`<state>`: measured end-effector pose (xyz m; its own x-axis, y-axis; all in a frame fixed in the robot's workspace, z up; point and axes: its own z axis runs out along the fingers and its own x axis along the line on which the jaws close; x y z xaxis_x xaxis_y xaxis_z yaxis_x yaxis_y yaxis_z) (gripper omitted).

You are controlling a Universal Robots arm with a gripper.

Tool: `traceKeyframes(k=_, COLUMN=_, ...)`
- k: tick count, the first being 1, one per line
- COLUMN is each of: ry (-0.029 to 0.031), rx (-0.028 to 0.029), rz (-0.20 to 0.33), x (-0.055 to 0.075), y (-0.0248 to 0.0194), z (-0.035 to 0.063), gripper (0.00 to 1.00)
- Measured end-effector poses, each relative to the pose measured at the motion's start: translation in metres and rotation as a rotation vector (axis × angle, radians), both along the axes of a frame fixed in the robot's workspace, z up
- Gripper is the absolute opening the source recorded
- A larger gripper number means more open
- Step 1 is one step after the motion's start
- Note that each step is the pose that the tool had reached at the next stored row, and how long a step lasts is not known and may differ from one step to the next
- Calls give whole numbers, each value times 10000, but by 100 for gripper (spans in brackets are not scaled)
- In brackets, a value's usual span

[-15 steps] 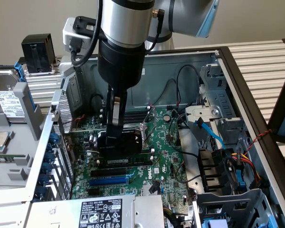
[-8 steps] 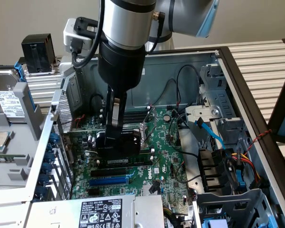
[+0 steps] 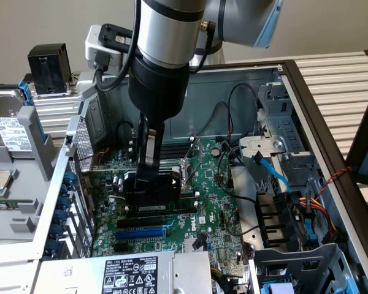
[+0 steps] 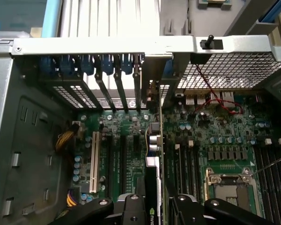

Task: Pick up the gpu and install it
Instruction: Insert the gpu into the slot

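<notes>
Soft even light; case (image 3: 202, 92) interior dim; glare on silver arm (image 3: 165, 30).

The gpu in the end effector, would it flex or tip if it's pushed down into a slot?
Probably stiff: the gpu is a board backed by a black shroud. Held on edge in the end effector, it looks thin, so a sideways push could likely tilt it. Small beside the motherboard, so probably light.

gpu (image 3: 156, 190) in hand (image 4: 155, 206) | above motherboard (image 3: 214, 196) | inside case (image 3: 224, 92)
</notes>
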<state>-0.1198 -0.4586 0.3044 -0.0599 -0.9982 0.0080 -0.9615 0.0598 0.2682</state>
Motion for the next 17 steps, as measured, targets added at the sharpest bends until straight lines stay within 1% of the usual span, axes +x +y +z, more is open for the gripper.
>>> traceKeyframes(k=4, ry=-1, rx=-5, rz=12, x=0, y=0, z=-42, gripper=26)
traceKeyframes(k=6, ry=-11, rx=-6, rz=21, x=-4, y=0, z=-55, gripper=26)
traceKeyframes(k=7, ry=-25, rx=-8, rz=38, x=-5, y=-1, z=-57, gripper=26)
traceKeyframes(k=8, ry=-58, rx=-8, rz=56, x=-7, y=-1, z=-59, gripper=26)
traceKeyframes(k=9, ry=-121, rx=-10, rz=82, x=-10, y=-1, z=-60, gripper=26)
traceKeyframes(k=10, ry=-199, rx=-12, rz=106, x=-14, y=-1, z=-62, gripper=26)
traceKeyframes(k=11, ry=-261, rx=-16, rz=120, x=-19, y=-1, z=-63, gripper=26)
traceKeyframes(k=12, ry=-287, rx=-14, rz=121, x=-24, y=0, z=-70, gripper=26)
traceKeyframes(k=17, ry=-290, rx=-17, rz=127, x=-53, y=-2, z=-92, gripper=26)
